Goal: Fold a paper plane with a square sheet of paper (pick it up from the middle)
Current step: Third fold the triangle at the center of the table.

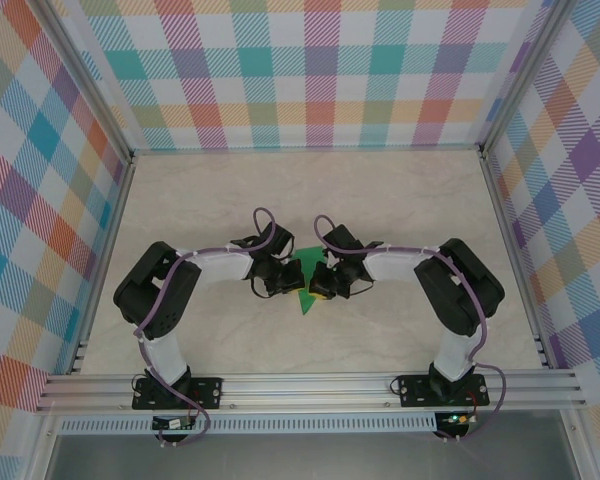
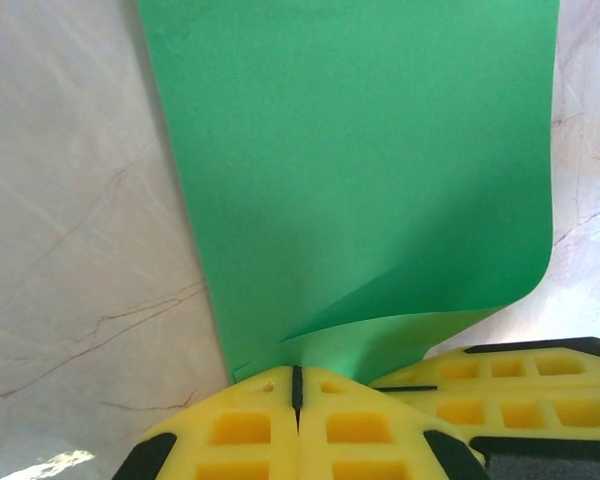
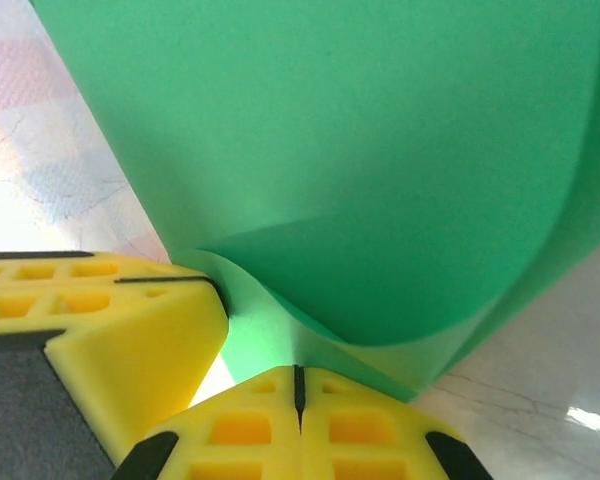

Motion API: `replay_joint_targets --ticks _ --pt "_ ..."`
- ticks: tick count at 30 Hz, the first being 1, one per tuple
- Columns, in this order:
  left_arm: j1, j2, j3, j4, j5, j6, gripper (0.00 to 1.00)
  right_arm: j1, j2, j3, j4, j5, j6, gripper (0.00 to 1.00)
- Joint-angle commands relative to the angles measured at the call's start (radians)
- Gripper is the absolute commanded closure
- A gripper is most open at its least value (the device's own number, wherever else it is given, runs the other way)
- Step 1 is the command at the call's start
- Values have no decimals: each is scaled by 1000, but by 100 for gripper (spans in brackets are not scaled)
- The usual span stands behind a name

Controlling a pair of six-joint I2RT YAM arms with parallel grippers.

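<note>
Fingers of the left gripper (image 2: 296,392) are pressed together on the near edge of the square sheet of paper (image 2: 360,180), and the right gripper (image 3: 298,388) pinches the same edge just beside it, its jaws also closed on the green sheet. From above, the sheet sits between the two wrists over the middle of the table (image 1: 400,200). It curls over in a soft loop with no sharp crease. Gripping side by side probably lets both arms line up the layers and steady the thin paper for a first fold.
</note>
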Motion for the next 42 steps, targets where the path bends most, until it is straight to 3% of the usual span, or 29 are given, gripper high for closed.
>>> replay_joint_targets --ticks 1,20,25,37,42 --pt "-14 16 -9 -102 -78 32 100 1 -49 -20 51 -3 -44 97" --pt "-15 39 -27 -222 -200 60 100 -70 -64 -195 142 26 -100 100" --pt "-15 47 -26 -215 -191 57 100 -74 -141 -137 161 -10 -105 99" --pt "-15 50 -13 -240 -199 55 100 -80 1 -50 146 -28 -149 99" --pt "-15 50 -17 -259 -217 55 100 -148 -2 -87 133 -5 -180 100"
